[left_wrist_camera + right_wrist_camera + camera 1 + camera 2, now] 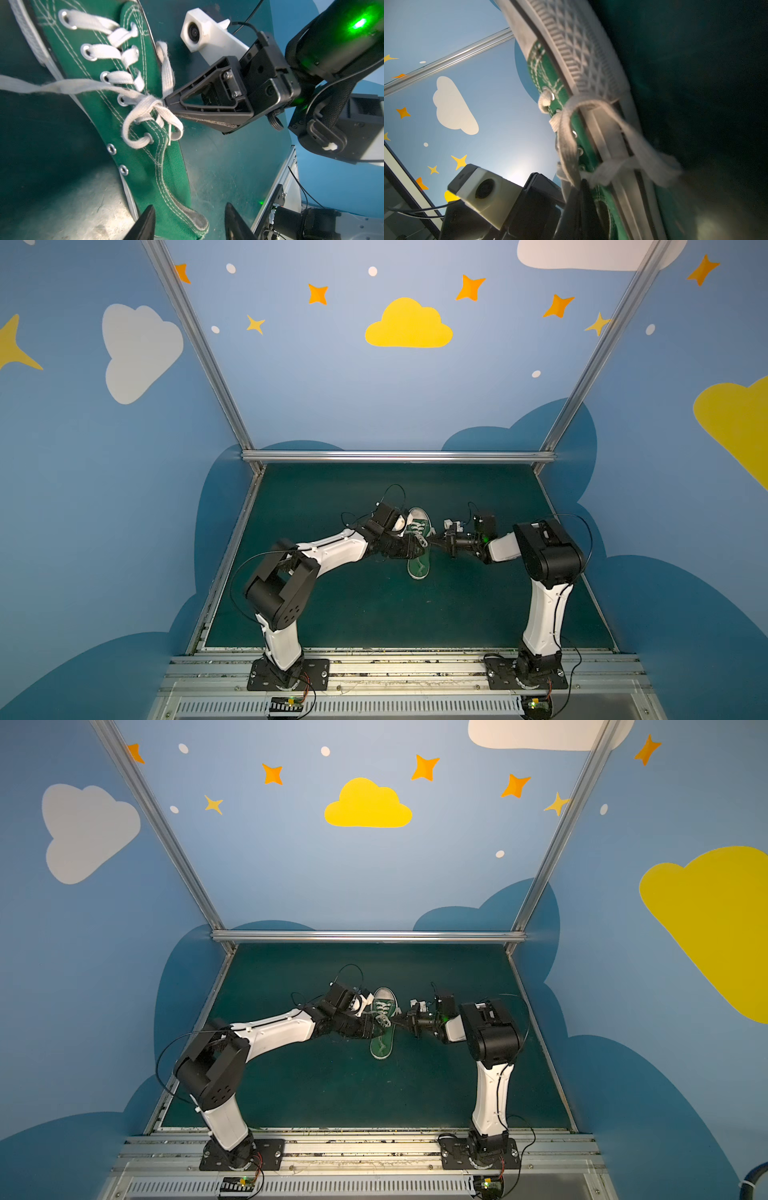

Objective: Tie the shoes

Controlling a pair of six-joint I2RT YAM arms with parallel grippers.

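Observation:
A green sneaker [417, 568] [382, 1046] lies mid-mat in both top views, white toe cap pointing to the back wall. In the left wrist view its white laces [151, 104] cross in a loose knot over the green canvas [141, 166], and one strand runs off the frame's edge. My right gripper [167, 101] [431, 542] comes in from the right and is shut on the lace at that knot; its own view shows the dark fingers [583, 185] against the lace beside the sole. My left gripper [190, 220] [414, 549] hovers over the shoe's heel end, open, with the collar lying between its fingers unclamped.
The dark green mat [374, 605] is bounded by an aluminium rail [399, 456] at the back, slanted frame posts at both sides and a slotted rail [395, 664] in front, where both arm bases stand. Blue painted walls close the cell.

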